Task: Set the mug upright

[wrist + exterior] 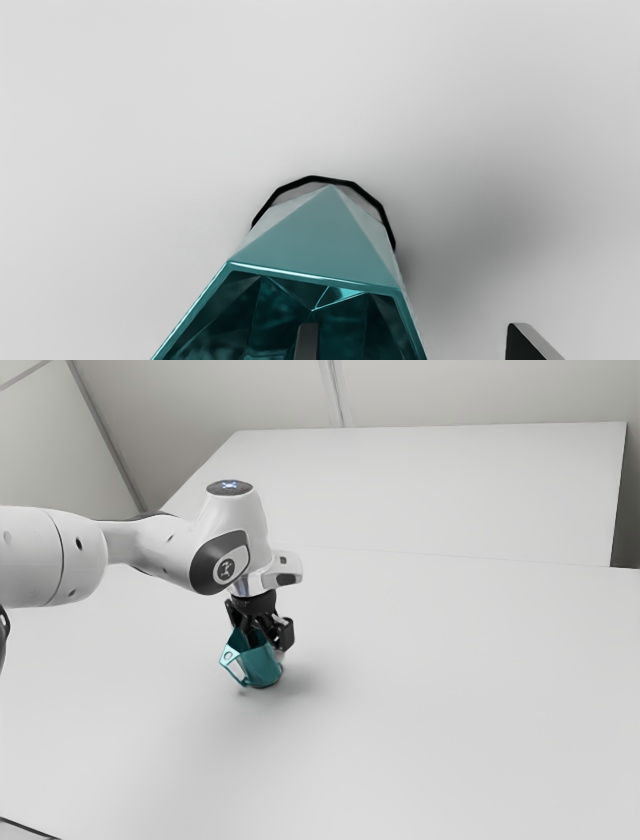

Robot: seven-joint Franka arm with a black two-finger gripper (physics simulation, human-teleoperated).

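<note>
The gripper [266,637] is low over the table, at the mouth of the teal mug [262,669]. The mug looks tilted, its handle on the exterior view's left and its mouth facing up toward the hand. In the wrist view, the gripper [413,327] stands open across one wall of the mug [320,240]. One finger [306,342] reaches into the mouth; the other [530,345] is outside, with a gap between it and the wall. Past the faceted teal side, part of the dark-edged base shows. The lower part of the mouth is cut off in the wrist view.
The white tabletop [430,710] extends around the mug. Behind it, toward the top of the exterior view, is another pale flat surface [420,490]. A dark-edged corner of something lies at the exterior view's bottom left.
</note>
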